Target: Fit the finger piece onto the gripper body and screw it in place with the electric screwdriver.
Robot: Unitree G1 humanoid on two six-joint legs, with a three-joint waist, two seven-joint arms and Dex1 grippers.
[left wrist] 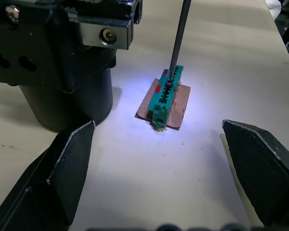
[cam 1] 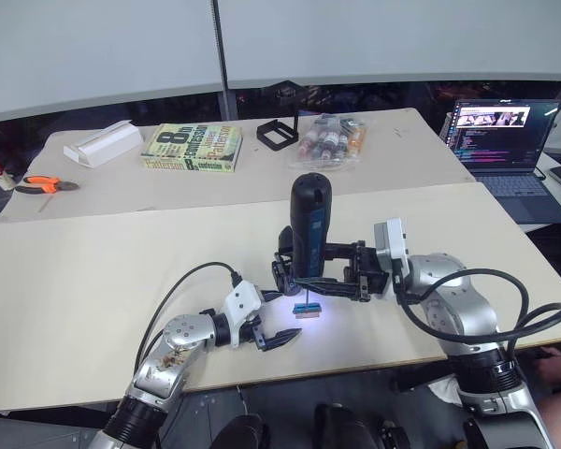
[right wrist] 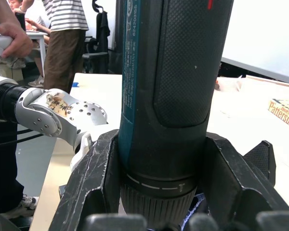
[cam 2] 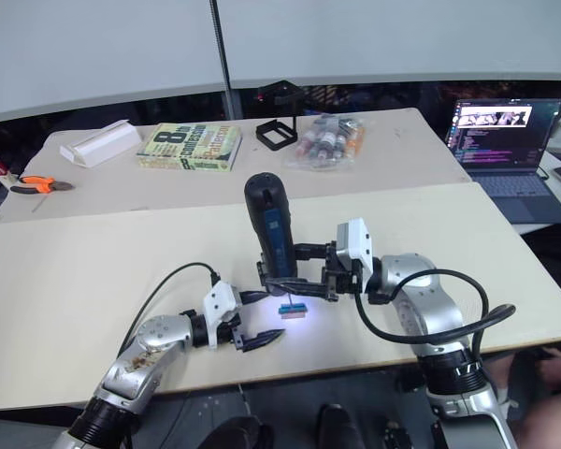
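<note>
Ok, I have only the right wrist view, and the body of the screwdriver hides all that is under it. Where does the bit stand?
Observer: The electric screwdriver stands nearly upright in the right tool, and its bit tip rests on the green top of a small green-and-tan block, which lies on the table in a patch of bright light.
Operator: And the left tool, is it holding this block?
Observer: No. The left tool is open, low over the table. Its fingers stand to either side, short of the block, and do not touch it.
</note>
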